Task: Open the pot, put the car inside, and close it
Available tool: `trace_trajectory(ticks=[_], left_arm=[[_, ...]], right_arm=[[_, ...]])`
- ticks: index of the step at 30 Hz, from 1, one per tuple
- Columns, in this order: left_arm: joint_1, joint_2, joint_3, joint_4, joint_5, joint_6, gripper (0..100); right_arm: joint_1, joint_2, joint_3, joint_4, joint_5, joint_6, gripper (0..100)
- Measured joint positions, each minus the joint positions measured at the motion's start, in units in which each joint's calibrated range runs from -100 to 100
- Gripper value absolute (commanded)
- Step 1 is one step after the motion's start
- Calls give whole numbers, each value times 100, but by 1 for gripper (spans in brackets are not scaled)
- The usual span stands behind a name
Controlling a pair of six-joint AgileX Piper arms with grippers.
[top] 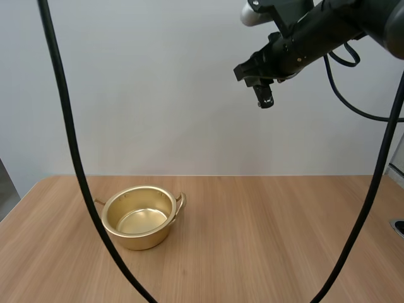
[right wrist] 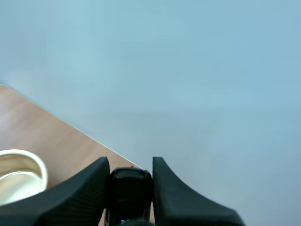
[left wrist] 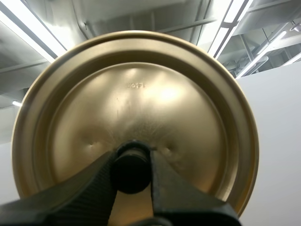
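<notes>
A golden pot (top: 140, 218) stands open on the wooden table (top: 284, 240), left of the middle, with nothing inside. In the left wrist view my left gripper (left wrist: 131, 162) is shut on the black knob of the golden lid (left wrist: 141, 103), held up in the air. High above the table's right half, my right gripper (top: 262, 88) is shut on a small black car (top: 266, 100) that hangs from its tips. In the right wrist view the car (right wrist: 130, 188) is pinched between the fingers (right wrist: 89, 183), and the pot (right wrist: 19, 174) lies far below, off to one side.
A plain light wall rises behind the table's far edge. Bare wood surrounds the pot on all sides, with wide room to its right.
</notes>
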Motion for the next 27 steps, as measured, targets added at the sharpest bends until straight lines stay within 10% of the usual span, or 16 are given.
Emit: trace_trajectory(ticks=[13,27], left_arm=[[0,-28,0,0,350,36,0],[0,-259,-14,0,501,36,0]], right_arm=[[1092,1213,-313,1900,1015,-214,0],[2416,2507,44,482,-133,-214,0]])
